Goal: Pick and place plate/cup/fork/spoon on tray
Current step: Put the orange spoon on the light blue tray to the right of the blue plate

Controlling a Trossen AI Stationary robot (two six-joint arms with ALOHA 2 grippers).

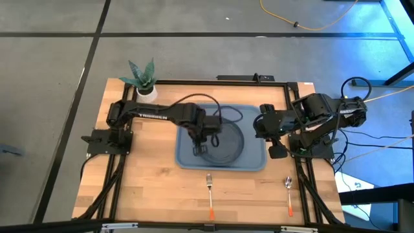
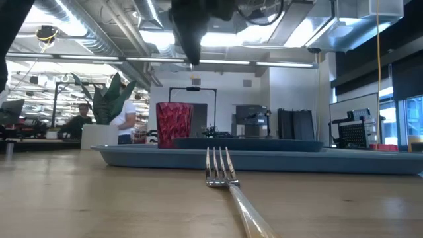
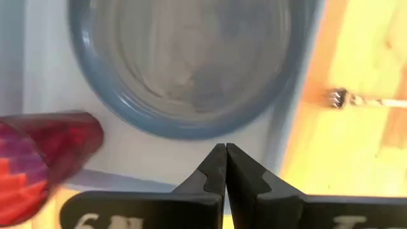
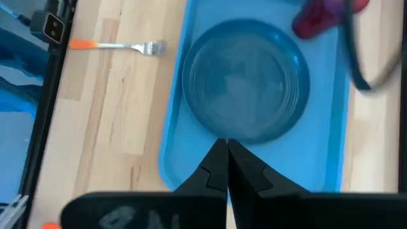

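Note:
The light-blue tray (image 1: 252, 160) lies mid-table with the round slate-blue plate (image 1: 229, 139) flat on it. The dark-red cup (image 2: 174, 124) stands upright on the tray's left part, beside the plate. My left gripper (image 3: 226, 149) hangs shut and empty above the tray, higher than the cup (image 3: 44, 159) and touching nothing. My right gripper (image 4: 226, 145) is shut and empty too, raised over the tray's right side. The fork (image 1: 209, 193) and the spoon (image 1: 289, 194), both orange-handled, lie flat on the wood near the front edge.
A white pot with a green plant (image 1: 145, 81) stands at the table's far left corner. Bare wood lies left of the tray and between the fork and the spoon. People sit in the room beyond the table (image 2: 79, 119).

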